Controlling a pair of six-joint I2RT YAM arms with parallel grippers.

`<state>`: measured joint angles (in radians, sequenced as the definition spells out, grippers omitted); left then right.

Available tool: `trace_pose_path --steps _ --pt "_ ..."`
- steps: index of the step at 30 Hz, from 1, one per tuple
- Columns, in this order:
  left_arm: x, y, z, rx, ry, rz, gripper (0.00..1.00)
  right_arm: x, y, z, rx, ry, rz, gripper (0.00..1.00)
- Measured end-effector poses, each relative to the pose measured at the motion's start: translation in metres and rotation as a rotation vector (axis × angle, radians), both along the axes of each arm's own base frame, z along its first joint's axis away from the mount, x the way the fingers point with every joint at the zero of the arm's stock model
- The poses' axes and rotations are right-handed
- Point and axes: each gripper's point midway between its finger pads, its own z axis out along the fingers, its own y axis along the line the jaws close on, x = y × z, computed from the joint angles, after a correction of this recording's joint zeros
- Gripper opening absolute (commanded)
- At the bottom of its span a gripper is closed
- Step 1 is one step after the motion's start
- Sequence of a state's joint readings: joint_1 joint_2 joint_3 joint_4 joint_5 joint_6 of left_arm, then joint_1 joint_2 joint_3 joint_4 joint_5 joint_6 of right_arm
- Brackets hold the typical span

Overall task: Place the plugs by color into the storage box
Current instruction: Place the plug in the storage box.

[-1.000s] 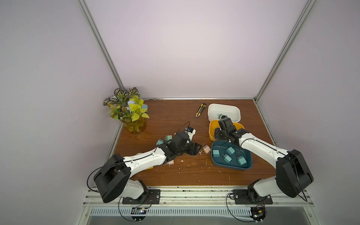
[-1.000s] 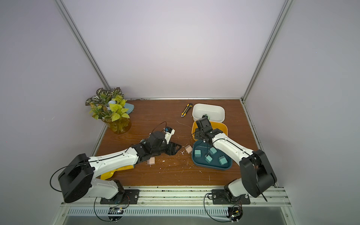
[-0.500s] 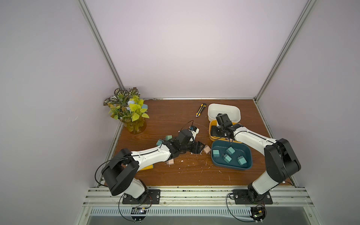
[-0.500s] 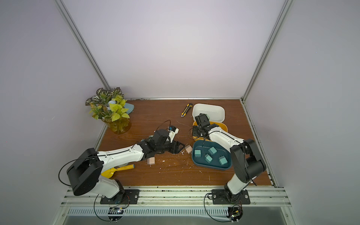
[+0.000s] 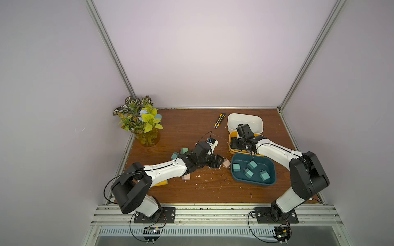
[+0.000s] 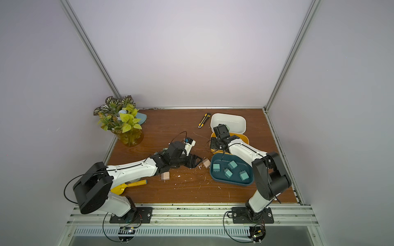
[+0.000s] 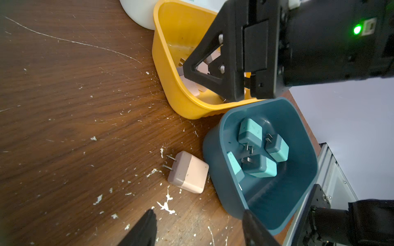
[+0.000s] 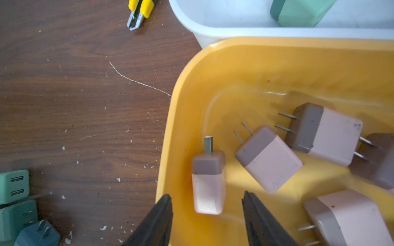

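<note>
Mid-sort. Lower right in a top view: teal bin (image 5: 255,183) holds four teal-blue plugs (image 5: 264,175). Left fingers (image 7: 142,232) apart, empty, aimed at loose pink plug (image 7: 188,174) on the surface (image 7: 74,127), just beside that bin. Next, probably: straddle it, close. Beyond: right fingers (image 8: 157,221) apart over yellow bin (image 8: 255,64), about five pink plugs (image 8: 268,159) inside. Farthest: white bin (image 8: 234,12), one mint plug (image 8: 302,12).

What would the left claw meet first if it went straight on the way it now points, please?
Most likely the pale pink cube-shaped plastic plug on the wooden table, just ahead of the left claw; the dark teal plastic tub sits beside it.
</note>
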<state>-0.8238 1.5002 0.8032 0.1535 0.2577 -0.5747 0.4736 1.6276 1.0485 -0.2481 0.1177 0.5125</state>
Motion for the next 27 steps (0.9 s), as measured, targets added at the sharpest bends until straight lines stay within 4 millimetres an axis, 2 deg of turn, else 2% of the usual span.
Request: trace_pose_path --steps 12,20,23,27 --pt "0.000 0.001 0.008 -0.013 -0.015 0.003 0.66 -0.006 0.003 0.031 0.070 -0.065 0.009 0.56" --pt "0.001 0.008 0.020 -0.024 -0.050 0.027 0.66 -0.027 0.000 0.056 0.135 -0.126 0.009 0.56" --pt "-0.001 0.015 0.023 -0.025 -0.066 0.043 0.66 -0.031 0.007 0.068 0.158 -0.157 0.028 0.55" --pt "-0.004 0.025 0.034 -0.030 -0.094 0.069 0.66 -0.039 0.024 0.073 0.169 -0.168 0.076 0.54"
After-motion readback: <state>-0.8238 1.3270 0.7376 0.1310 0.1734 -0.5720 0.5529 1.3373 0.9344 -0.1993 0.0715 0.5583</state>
